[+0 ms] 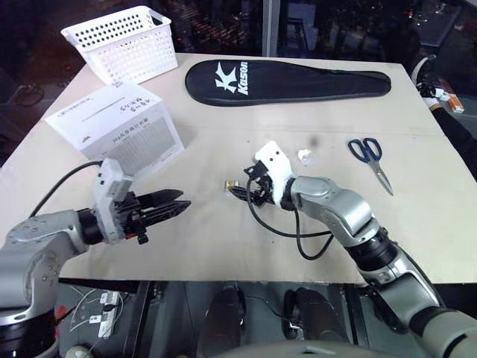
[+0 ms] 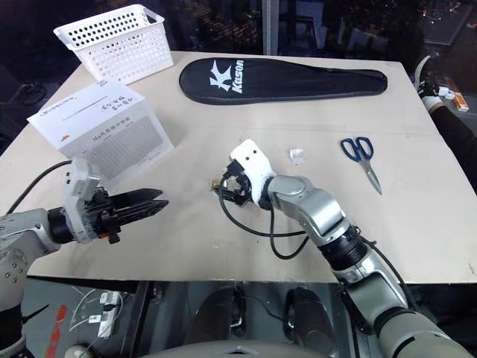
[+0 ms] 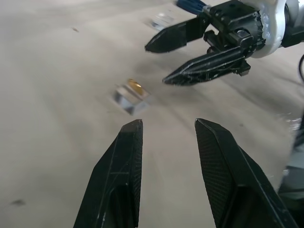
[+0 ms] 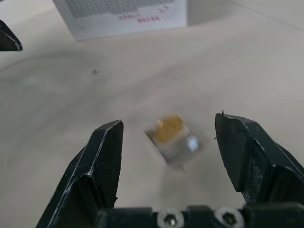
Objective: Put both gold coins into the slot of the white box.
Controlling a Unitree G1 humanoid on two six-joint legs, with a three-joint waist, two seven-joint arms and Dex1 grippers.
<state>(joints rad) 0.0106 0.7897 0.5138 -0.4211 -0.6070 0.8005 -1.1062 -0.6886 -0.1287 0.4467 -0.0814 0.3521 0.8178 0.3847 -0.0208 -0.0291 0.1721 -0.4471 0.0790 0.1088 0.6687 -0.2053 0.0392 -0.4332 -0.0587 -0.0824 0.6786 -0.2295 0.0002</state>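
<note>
Lying on the beige table, a gold coin is seen seated in its small clear holder, just ahead of the right gripper, whose fingers are spread apart and empty. The left gripper is held partly open, empty, pointing toward the coin. The white box is set well apart, its slot running diagonally across the lettered top face

A shiny gold coin is sitting in clear glossy plastic on the matt, smooth desk, near a white cardboard box.
</note>
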